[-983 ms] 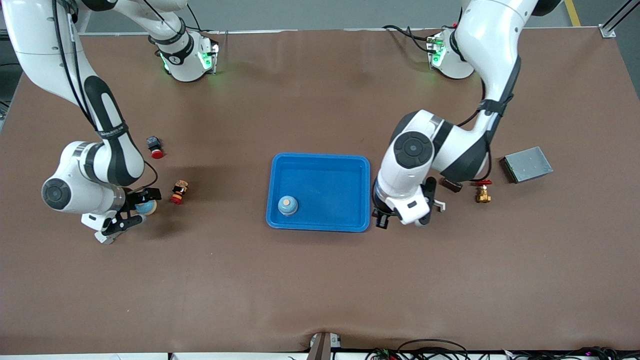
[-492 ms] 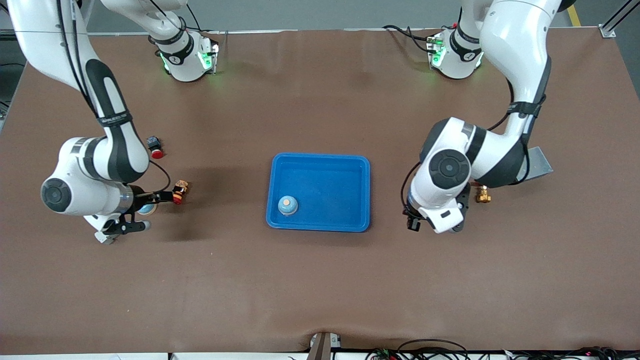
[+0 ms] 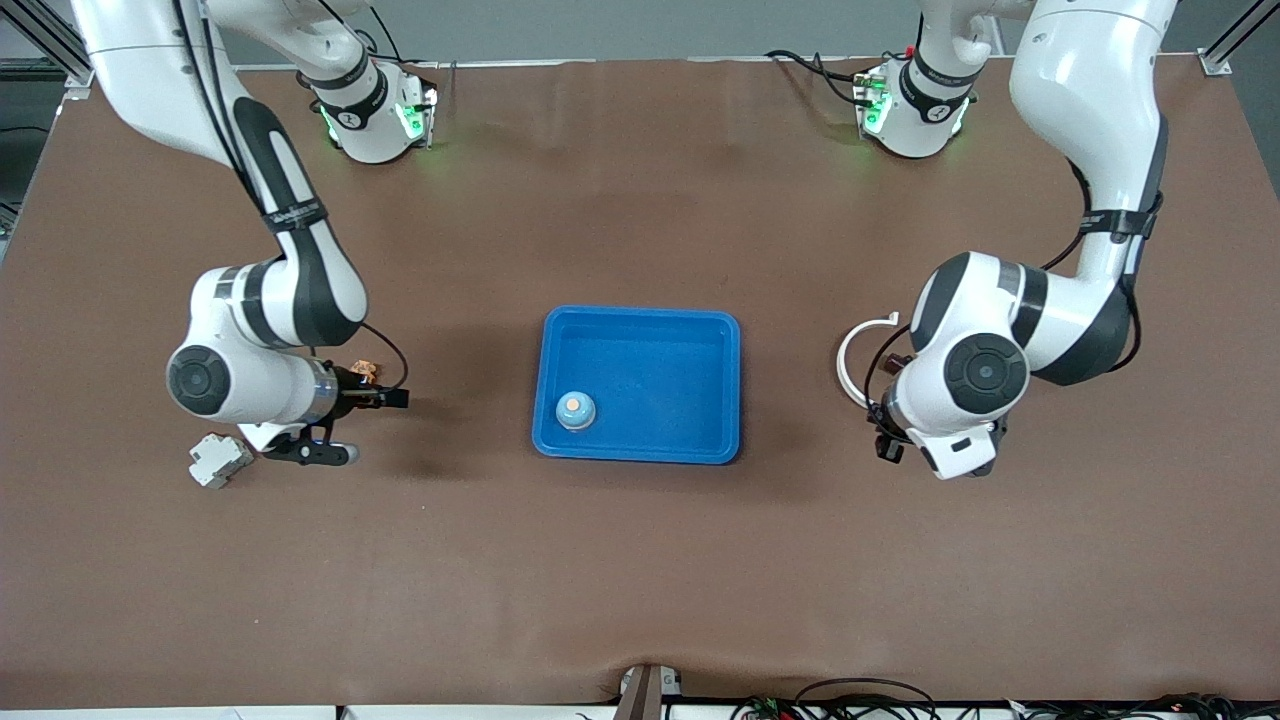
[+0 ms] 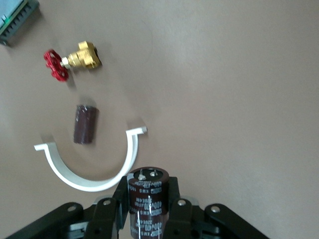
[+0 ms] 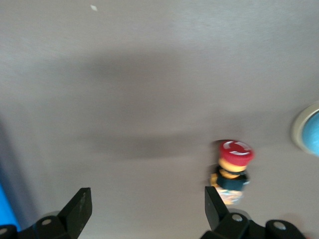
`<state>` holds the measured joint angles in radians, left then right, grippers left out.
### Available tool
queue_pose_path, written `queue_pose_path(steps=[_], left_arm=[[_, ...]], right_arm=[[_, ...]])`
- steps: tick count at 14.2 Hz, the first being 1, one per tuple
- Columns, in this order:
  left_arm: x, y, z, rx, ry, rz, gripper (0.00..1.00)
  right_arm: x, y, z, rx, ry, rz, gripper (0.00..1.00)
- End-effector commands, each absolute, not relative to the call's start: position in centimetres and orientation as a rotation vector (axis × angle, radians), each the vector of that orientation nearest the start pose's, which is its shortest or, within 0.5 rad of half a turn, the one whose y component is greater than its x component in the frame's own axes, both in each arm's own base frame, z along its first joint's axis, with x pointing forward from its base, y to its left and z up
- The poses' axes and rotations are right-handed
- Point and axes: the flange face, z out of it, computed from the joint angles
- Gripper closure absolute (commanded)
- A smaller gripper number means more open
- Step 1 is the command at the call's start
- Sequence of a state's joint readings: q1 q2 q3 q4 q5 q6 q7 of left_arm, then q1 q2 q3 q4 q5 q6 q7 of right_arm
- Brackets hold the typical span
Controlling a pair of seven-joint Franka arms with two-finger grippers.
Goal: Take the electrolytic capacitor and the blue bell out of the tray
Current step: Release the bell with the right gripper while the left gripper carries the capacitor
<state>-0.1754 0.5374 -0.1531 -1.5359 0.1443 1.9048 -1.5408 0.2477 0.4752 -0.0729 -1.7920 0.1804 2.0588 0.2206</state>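
Note:
A dark brown capacitor (image 4: 148, 199) with two metal pins stands between the pads of my left gripper (image 4: 148, 186), which is shut on it. That gripper (image 3: 884, 445) hangs over bare table between the blue tray (image 3: 640, 325) and the left arm's end. A blue bell (image 3: 576, 410) with an orange button sits in the tray's corner nearest the camera, on the right arm's side. My right gripper (image 3: 365, 427) is open and holds nothing, well above the table on the tray's right-arm side. In the right wrist view its fingers (image 5: 79, 209) stand wide over bare mat.
A smaller brown capacitor (image 4: 84, 124), a white curved clip (image 4: 94, 172) and a brass valve (image 4: 75, 57) with a red handle lie near the left gripper. A red stop button (image 5: 233, 169) and a round blue thing (image 5: 310, 130) lie by the right gripper. A white-grey part (image 3: 218, 460) sits beside the right arm.
The left arm carried the capacitor away from the tray's edge toward the left arm's end. The right arm swung toward the tray, uncovering the white-grey part. Neither gripper changed state.

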Motion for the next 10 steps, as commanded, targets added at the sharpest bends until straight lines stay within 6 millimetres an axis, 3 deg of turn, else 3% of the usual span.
queue_pose_path(steps=[1, 5, 8, 10], left_arm=[[63.7, -17.0, 33.7, -2.496, -1.574, 0.090, 1.00], [63.8, -13.6, 32.9, -2.514, -1.518, 0.124, 1.00], [64.1, -11.2, 32.5, -2.521, -1.500, 0.147, 1.00], [64.1, -9.2, 32.0, -2.532, -1.475, 0.171, 1.00]], right_arm=[[61.7, 15.9, 28.8, -3.022, 0.340, 0.311, 0.00], [62.1, 19.2, 30.0, -2.920, 0.457, 0.274, 0.00], [62.0, 22.1, 29.3, -2.916, 0.504, 0.225, 0.00], [61.2, 25.0, 28.8, -2.918, 0.542, 0.209, 0.00]])
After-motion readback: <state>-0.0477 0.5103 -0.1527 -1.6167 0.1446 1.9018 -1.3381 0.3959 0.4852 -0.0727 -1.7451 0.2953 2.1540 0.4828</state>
